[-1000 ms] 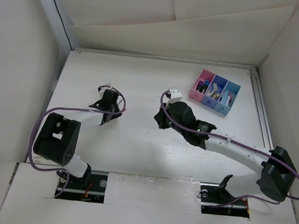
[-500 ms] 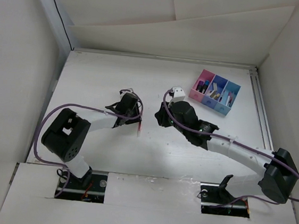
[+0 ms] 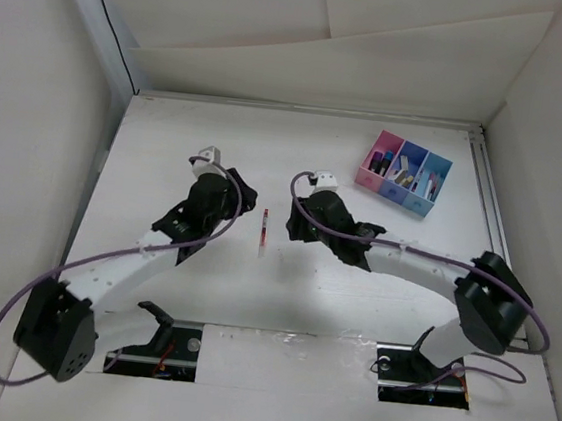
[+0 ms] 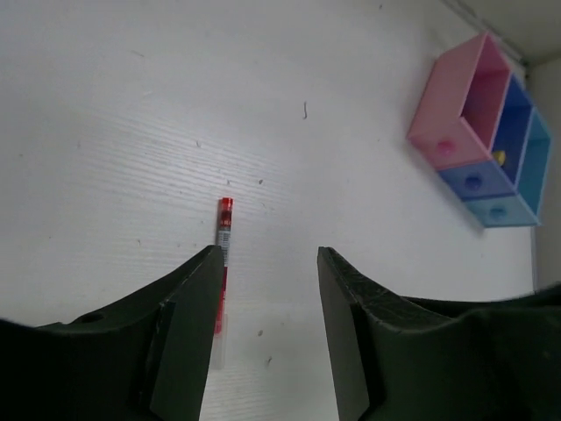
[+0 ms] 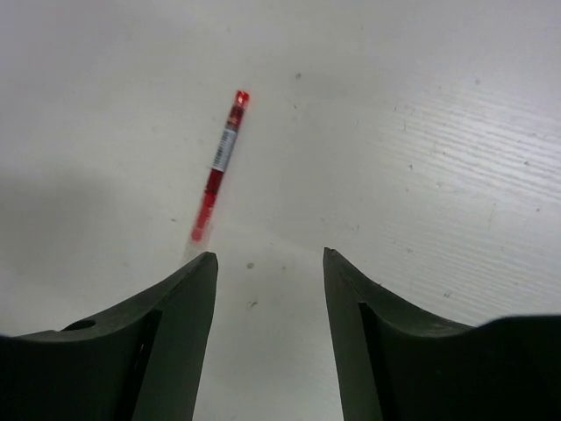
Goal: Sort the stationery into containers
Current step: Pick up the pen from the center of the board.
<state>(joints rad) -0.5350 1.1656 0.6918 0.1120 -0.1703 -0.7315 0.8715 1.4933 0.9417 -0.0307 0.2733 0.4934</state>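
Red pen (image 5: 217,171) flat between left hand (image 4: 267,259), right hand (image 5: 270,259)

The white-and-black left arm (image 3: 124,264) and white-and-black right arm (image 3: 416,265) are stretching forward, their wrists angling toward each other. The black two-finger left gripper (image 4: 267,263) is holding its fingers (image 4: 188,333) apart and empty. The black two-finger right gripper (image 5: 267,263) is doing likewise.

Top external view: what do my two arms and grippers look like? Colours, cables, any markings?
The left arm and right arm match: white forearm links, bulky black joint housings, and a thin purple cable looping along each. A small white block sits at each wrist. The left gripper and right gripper have flat, matte black fingers with rounded tips. No markings are legible.
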